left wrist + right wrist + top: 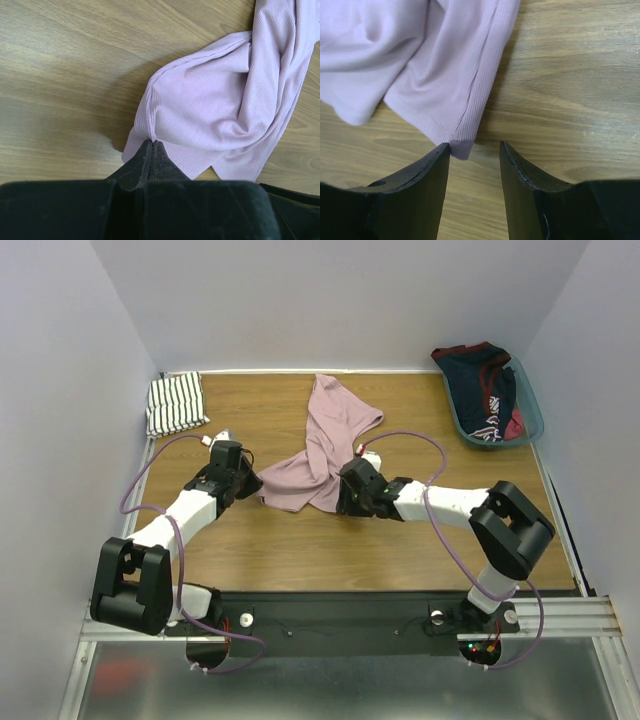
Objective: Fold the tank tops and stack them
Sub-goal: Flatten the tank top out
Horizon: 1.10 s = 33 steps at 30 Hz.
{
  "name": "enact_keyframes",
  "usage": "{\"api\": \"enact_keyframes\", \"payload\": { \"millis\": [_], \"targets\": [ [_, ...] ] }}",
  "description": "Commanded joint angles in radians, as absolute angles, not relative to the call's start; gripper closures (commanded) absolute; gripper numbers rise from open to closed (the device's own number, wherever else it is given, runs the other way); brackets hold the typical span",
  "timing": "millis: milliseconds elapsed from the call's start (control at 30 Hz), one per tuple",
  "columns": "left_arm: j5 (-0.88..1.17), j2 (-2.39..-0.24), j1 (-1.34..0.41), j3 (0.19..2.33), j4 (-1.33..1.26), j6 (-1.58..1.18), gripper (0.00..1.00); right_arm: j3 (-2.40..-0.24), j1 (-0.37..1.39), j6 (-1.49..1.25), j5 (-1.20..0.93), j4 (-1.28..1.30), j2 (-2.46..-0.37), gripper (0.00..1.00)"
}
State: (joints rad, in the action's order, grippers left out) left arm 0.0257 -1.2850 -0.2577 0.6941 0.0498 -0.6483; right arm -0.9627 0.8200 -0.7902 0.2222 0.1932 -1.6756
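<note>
The pink-mauve tank top lies crumpled in the middle of the table. My left gripper is shut on its lower left edge; in the left wrist view the cloth bunches right at the closed fingertips. My right gripper stands open at the top's lower right corner. That hem corner lies just inside the left fingertip, with bare wood between the jaws. The striped tank top rests folded at the far left corner.
A teal basket holding dark navy-and-red clothing sits at the far right. White walls close in the table on three sides. Purple cables loop off both arms.
</note>
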Motion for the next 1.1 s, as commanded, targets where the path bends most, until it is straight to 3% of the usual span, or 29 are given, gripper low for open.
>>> {"api": "enact_keyframes", "payload": {
  "millis": [0, 733, 800, 900, 1067],
  "targets": [
    [0.029, -1.259, -0.253, 0.696, 0.037, -0.641, 1.00, -1.009, 0.828, -0.798, 0.256, 0.163, -1.707, 0.50],
    [0.070, -1.269, -0.253, 0.690, 0.009, -0.644, 1.00, -1.058, 0.848, -0.802, 0.264, 0.156, -1.792, 0.51],
    [0.078, -1.270, -0.253, 0.690, 0.005, -0.647, 1.00, -1.057, 0.850, -0.804, 0.271, 0.156, -1.798, 0.59],
    [0.075, -1.270, -0.253, 0.698, 0.005, -0.646, 1.00, -1.032, 0.848, -0.813, 0.287, 0.158, -1.780, 0.88],
    [0.089, -1.256, -0.253, 0.715, 0.017, -0.649, 1.00, -0.988, 0.844, -0.804, 0.311, 0.160, -1.679, 1.00]
  ]
}}
